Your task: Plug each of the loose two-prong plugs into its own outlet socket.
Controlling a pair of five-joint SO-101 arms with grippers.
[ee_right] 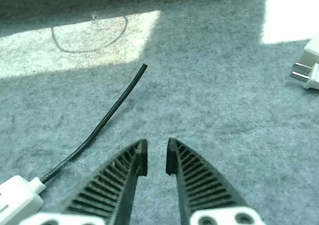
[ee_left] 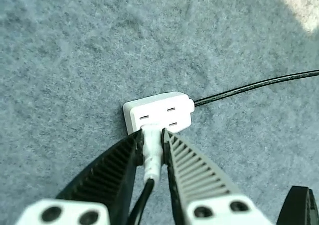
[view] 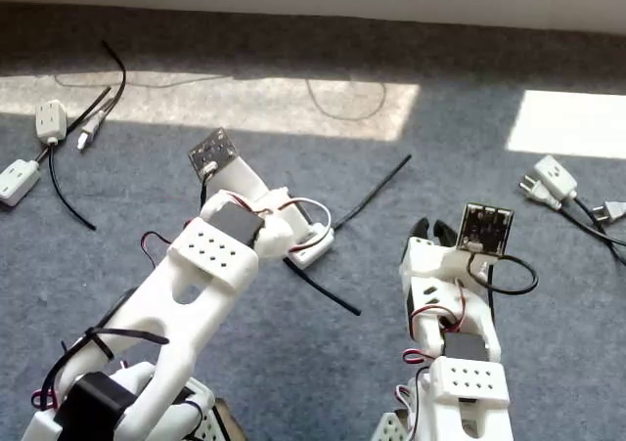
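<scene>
1. Left gripper is clamping the white plug in its fingers, nose touching the outlet socket mid-tabletop.
2. I'd be pushing straight in, keeping prongs lined up so the loose socket isn't skidding away.
3. Right gripper is hovering nearby, fingers narrowly apart, holding nothing; open tabletop all round, black cord trailing off.

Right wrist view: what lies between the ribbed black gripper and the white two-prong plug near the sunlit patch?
Bare grey carpet, as the right wrist view shows: nothing lies between the right gripper and the white two-prong plug.
</scene>
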